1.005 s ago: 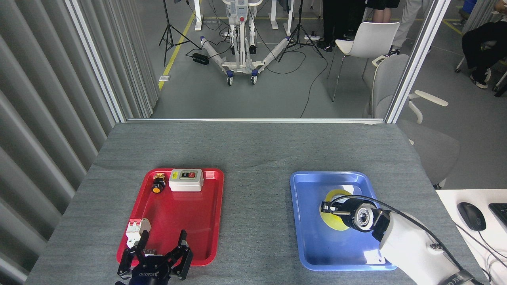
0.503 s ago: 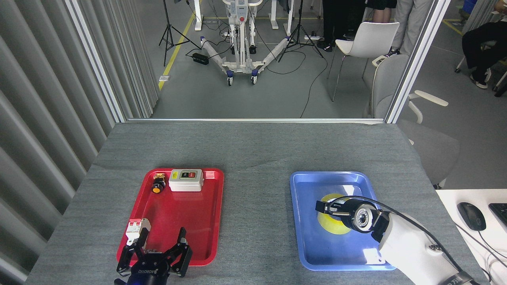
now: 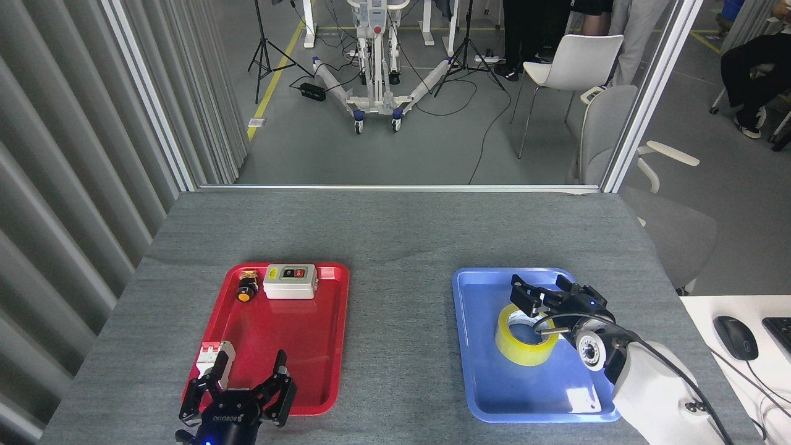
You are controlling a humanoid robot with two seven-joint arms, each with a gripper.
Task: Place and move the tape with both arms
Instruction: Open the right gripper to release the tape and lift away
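Note:
The tape (image 3: 524, 337), a yellow translucent roll with a white core, lies flat in the middle of the blue tray (image 3: 482, 383). My right gripper (image 3: 541, 292) hovers just beyond the roll's far rim, fingers spread open and holding nothing. The white right arm comes in from the lower right. At the bottom left, my left gripper (image 3: 244, 378) stands open over the near end of the red tray (image 3: 321, 346), with nothing between its fingers.
The red tray holds a white switch box (image 3: 290, 281), a yellow-capped black push button (image 3: 246, 290) and a small white breaker (image 3: 209, 360) beside my left fingers. A mouse (image 3: 735, 337) lies on the white desk at the right. Grey table edges surround both trays.
My right gripper has moved off the top of the tape toward the tray's far end, uncovering most of the roll. The left gripper has drifted slightly away from the near edge.

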